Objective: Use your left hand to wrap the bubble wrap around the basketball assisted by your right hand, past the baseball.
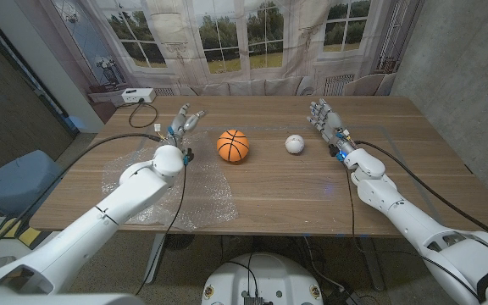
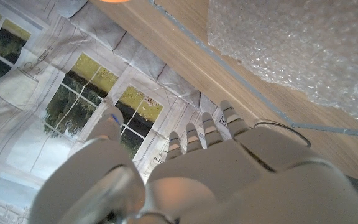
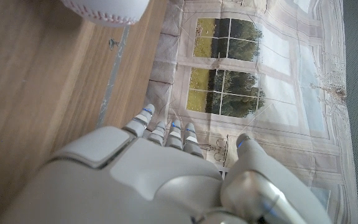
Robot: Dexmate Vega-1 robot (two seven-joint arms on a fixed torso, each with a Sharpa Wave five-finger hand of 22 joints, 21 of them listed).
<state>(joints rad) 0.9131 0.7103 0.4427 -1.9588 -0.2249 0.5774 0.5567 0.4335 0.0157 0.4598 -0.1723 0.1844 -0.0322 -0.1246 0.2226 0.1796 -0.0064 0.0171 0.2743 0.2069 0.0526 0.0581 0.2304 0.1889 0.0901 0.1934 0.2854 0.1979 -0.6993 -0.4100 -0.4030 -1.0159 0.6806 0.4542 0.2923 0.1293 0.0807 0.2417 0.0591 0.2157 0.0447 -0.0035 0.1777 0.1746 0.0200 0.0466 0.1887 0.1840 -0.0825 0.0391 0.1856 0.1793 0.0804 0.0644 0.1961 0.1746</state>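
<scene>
An orange basketball [image 1: 233,145] sits on the wooden table [image 1: 269,191] near its middle, with a white baseball [image 1: 294,144] to its right. A clear sheet of bubble wrap [image 1: 155,191] lies flat on the table at the left front, under my left arm; it also shows in the left wrist view [image 2: 303,43]. My left hand [image 1: 182,124] stands left of the basketball with fingers extended, holding nothing. My right hand [image 1: 326,119] stands right of the baseball, fingers apart, empty. The baseball [image 3: 104,9] edges into the right wrist view.
A white box with a black cable [image 1: 136,96] lies at the table's far left corner. Curtains and windows stand behind the table. A blue chair [image 1: 11,182] is off the left side.
</scene>
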